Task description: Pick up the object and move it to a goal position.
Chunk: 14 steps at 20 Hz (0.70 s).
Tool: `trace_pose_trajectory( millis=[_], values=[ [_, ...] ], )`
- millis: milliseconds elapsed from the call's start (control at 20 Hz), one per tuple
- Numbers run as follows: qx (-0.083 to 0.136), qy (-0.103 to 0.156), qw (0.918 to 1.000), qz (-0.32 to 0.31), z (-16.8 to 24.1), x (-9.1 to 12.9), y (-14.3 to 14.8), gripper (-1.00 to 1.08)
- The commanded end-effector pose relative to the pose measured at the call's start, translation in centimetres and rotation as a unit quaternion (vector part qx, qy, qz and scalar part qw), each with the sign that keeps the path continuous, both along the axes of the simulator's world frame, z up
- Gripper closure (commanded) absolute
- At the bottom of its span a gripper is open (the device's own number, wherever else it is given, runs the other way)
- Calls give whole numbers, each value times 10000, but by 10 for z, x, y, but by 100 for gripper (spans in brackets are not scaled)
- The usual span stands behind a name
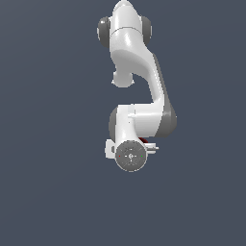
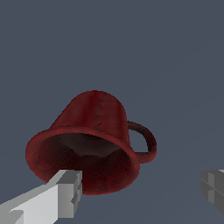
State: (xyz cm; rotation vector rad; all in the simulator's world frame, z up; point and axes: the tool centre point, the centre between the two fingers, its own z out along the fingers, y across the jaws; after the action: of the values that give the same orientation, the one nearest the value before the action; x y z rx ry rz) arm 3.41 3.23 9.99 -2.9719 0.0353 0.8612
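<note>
1. The mug [image 2: 94, 135] is dark red, and in the wrist view it appears tipped, its wide mouth turned toward the camera and its narrower base pointing away.
2. The inside of the mug is dark and shadowed; nothing can be seen in it.
3. Its loop handle [image 2: 144, 142] sticks out from one side of the body, on the side toward the darker gripper finger.
4. The mug shows against a plain grey-blue background [image 2: 175, 65]; whether it rests on anything cannot be told.
5. The gripper [image 2: 142, 192] is spread wide: one light finger [image 2: 57, 199] overlaps the mug's rim in the picture, and the other finger [image 2: 214, 188] shows only as a dark block well apart from the mug, beyond the handle.
6. Neither finger clearly presses on the mug; the mouth sits between them, nearer the light finger.
7. In the exterior view the mug [image 1: 142, 140] shows only as a thin red sliver, almost wholly hidden under the arm [image 1: 139, 81].
8. There the arm's white links fold over the mug, and the round grey wrist flange [image 1: 130, 156] sits just beside the red sliver.
9. The gripper's fingers are hidden in the exterior view.
</note>
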Motion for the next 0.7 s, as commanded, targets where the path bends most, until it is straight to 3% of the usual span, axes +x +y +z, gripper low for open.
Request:
trace_pose_trajectory(
  millis=[0, 650],
  values=[
    [5, 59, 10000, -2, -1, -1, 1, -100],
    [6, 82, 10000, -2, -8, -6, 1, -100]
  ],
)
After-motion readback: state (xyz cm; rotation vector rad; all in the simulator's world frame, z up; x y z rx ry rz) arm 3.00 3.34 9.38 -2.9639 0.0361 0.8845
